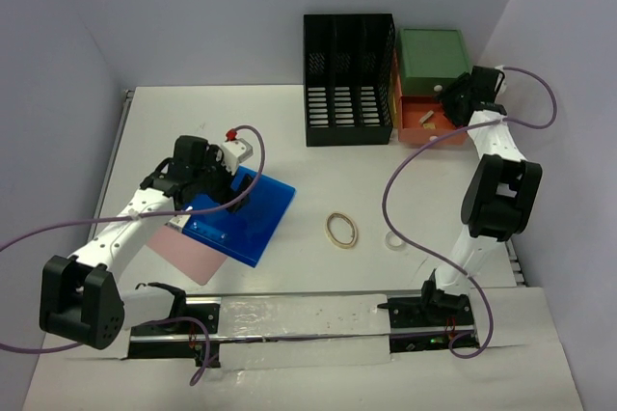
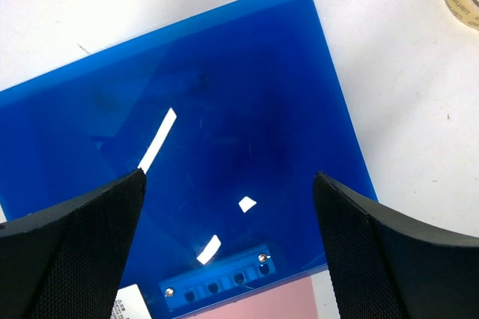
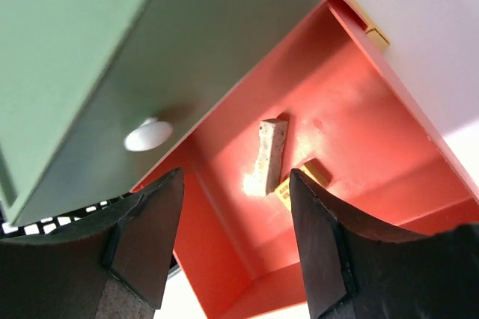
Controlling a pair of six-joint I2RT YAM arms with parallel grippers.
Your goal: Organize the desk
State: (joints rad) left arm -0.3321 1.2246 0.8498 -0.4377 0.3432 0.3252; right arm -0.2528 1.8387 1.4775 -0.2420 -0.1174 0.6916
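My left gripper (image 2: 228, 180) gapes over the blue folder (image 1: 241, 218); my right gripper (image 3: 236, 180) hangs parted above the orange drawer (image 3: 359, 109), upper right.

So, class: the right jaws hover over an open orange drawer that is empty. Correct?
No: the orange drawer holds a pale stick and a small yellow piece, as the right wrist view shows. The rest stands.

On desk (image 1: 183, 122), rack (image 1: 349, 83) left of drawers (image 1: 433, 56), folder (image 1: 253, 213) left of tape ring (image 1: 328, 227)
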